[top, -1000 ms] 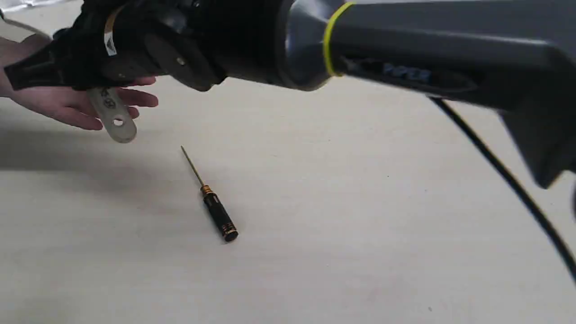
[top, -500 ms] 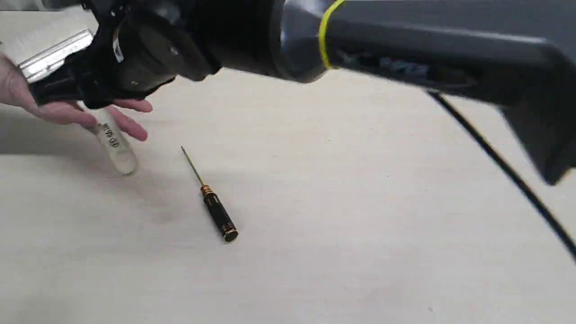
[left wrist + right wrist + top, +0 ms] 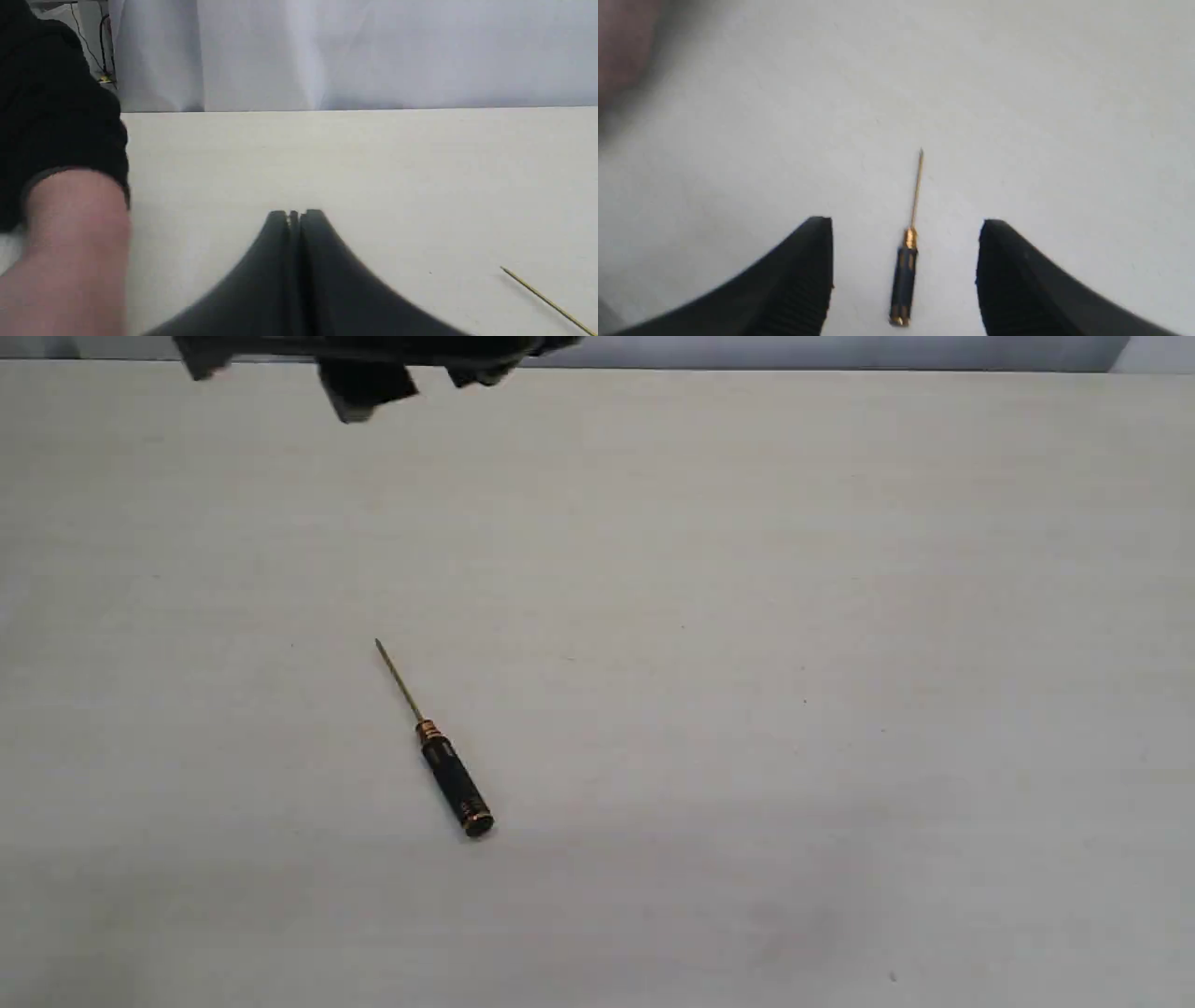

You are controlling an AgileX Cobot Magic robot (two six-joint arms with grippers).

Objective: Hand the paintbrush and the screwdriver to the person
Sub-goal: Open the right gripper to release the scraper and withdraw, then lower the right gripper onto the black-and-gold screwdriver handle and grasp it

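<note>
Moved: since half a second ago, the big dark arm has left the exterior view. Only a dark piece of robot hardware (image 3: 364,378) remains at its top edge. The person's open hand and the paintbrush, a wide flat brush with a silver ferrule and light wooden handle, have gone from that view too. The screwdriver has not shifted.
Screwdriver: the slim tool with a thin gold shaft and a black handle with gold rings (image 3: 431,739) lies flat on the pale matt table (image 3: 840,616), touching nothing else.
Paintbrush: not in any current view, so whether it was received cannot be told.
Person: a bare forearm below a black sleeve (image 3: 70,242) shows in the left wrist view, well apart from the screwdriver.
Right gripper: the right gripper (image 3: 906,221) hangs above the screwdriver with its fingers about half open and nothing held. The handle lies far below them.
Left gripper: the left gripper (image 3: 293,214) has its fingers pressed together and carries nothing.
Handling: the screwdriver is probably light and stiff. It is round, so it may roll or slip. The thin shaft gives little to pinch and its tip is sharp.
Hold: the black handle, about mid-length, is likely the best place to close across. That leaves the shaft free.
Containers: none shows in any view.
</note>
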